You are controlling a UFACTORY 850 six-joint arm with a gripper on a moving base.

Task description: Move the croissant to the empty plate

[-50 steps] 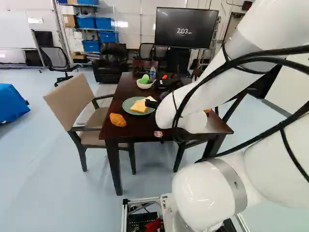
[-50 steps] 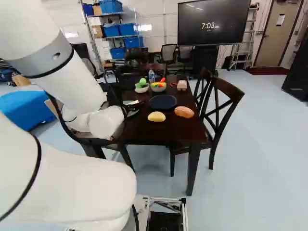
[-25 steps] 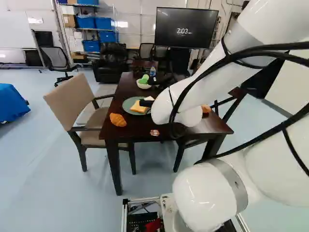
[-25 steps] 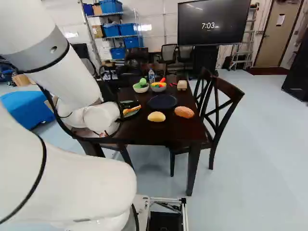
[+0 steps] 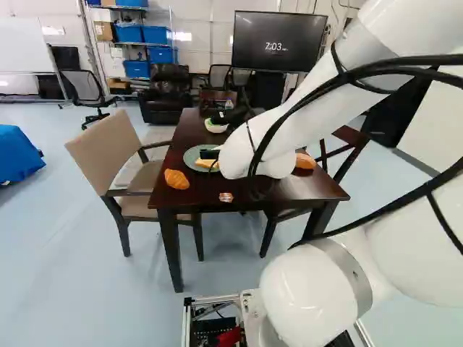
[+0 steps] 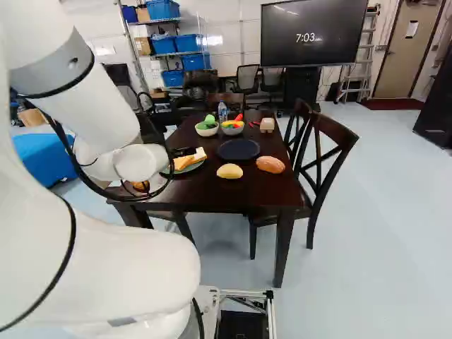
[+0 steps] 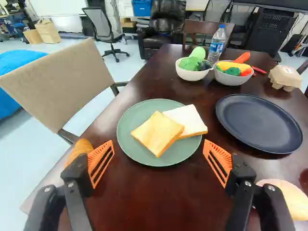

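On a dark wooden table (image 6: 247,194), the croissant (image 5: 176,179) lies near the edge beside a tan chair (image 5: 108,152). The gripper (image 5: 209,154) is over the table, its 2 orange-padded fingers (image 7: 108,146) spread wide. The green plate (image 7: 130,147) holds 2 bread slices (image 7: 158,132), between the croissant and the dark blue plate (image 7: 260,124).

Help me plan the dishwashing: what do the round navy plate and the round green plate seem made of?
The navy plate looks like satin plastic or glazed ceramic, given its soft sheen and smooth raised rim. The green plate seems similar but more matte; its even, opaque colour doesn't settle which.
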